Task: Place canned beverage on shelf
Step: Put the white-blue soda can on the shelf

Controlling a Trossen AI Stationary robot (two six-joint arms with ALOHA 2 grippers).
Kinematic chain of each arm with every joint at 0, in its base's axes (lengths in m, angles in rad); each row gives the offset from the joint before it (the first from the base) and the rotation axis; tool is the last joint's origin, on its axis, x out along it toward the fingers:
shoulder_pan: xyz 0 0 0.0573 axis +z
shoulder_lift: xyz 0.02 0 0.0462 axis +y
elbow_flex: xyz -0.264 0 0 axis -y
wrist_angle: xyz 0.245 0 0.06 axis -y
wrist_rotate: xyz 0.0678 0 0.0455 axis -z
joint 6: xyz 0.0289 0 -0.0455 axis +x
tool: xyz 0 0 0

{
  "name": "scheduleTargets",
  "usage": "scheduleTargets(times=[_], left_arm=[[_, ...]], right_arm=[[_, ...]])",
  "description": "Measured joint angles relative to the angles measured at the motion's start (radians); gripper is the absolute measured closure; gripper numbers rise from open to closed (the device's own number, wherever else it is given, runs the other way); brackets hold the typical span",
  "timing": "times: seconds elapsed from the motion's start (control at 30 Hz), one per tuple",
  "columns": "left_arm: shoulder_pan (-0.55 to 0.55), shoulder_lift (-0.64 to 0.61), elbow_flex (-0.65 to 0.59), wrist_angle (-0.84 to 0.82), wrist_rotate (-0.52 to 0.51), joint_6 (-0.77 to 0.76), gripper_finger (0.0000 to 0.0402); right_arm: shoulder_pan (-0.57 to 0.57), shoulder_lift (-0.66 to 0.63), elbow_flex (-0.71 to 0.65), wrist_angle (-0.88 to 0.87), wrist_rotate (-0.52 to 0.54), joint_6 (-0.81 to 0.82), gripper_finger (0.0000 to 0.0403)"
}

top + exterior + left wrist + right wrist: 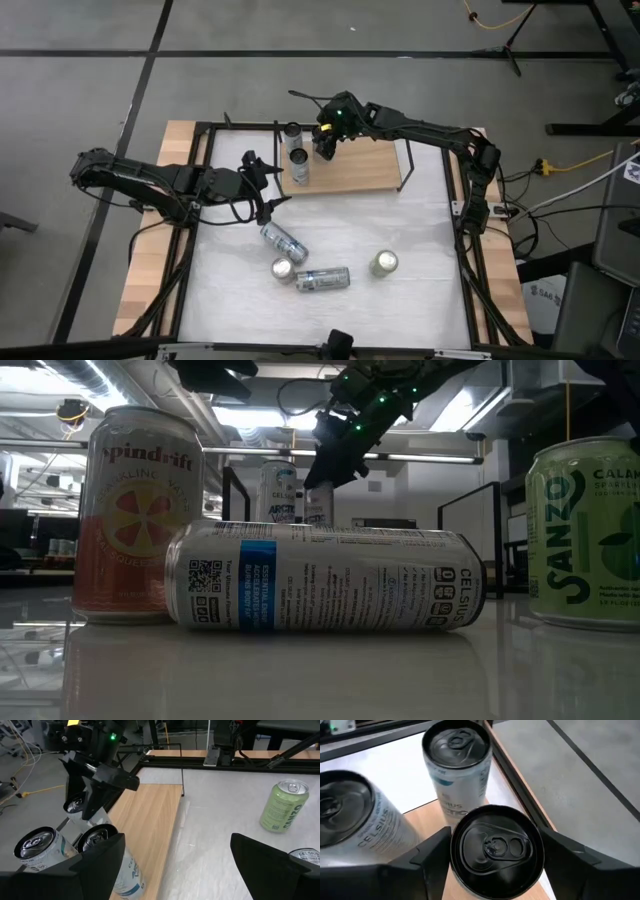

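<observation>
Cans wait nearest the low camera, well in front of the shelf (350, 165): a pink Spindrift can (137, 512), a Celsius can (325, 578) lying flat, and a green Sanzo can (586, 532). Farther back, a black-topped can (496, 851) stands on the shelf between the right gripper (323, 139) fingers, which seem to be letting go. Next, that arm should lift clear. Beside the shelf, the left gripper (262, 184) hangs wide open, empty.

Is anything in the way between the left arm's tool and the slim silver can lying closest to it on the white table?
Nothing visible. The left tool hangs open above the white tabletop, and the slim silver can lies just below it in the high view, with only bare table between them.
</observation>
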Motion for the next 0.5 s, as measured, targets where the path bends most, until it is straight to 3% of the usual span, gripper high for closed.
scheduleTargets(times=[0.5], left_arm=[[0.0, 0.0, 0.0, 0.0, 0.0, -0.001, 0.0047]], right_arm=[[-0.058, 0.0, 0.0, 0.004, -0.121, -0.125, 0.0142]])
